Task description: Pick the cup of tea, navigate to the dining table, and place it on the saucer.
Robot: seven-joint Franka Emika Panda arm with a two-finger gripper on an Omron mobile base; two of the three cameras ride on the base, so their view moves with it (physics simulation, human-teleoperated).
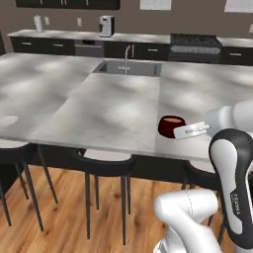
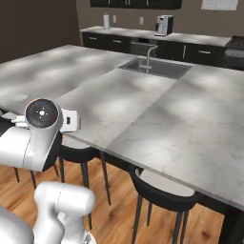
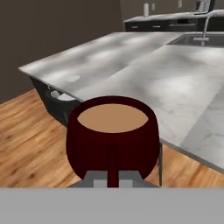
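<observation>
Clearly the hand (image 3: 113,180) pinches the cup of tea (image 3: 112,135) by its handle – fingertips mostly hidden

Soft, even rendered light mottles the dining table (image 1: 113,106) with faint shadows; slightly blurry.

A sink (image 1: 129,68) with a faucet (image 1: 127,52); a coffee machine (image 1: 105,25) on the back counter (image 1: 59,34); black stools (image 1: 104,165).
</observation>
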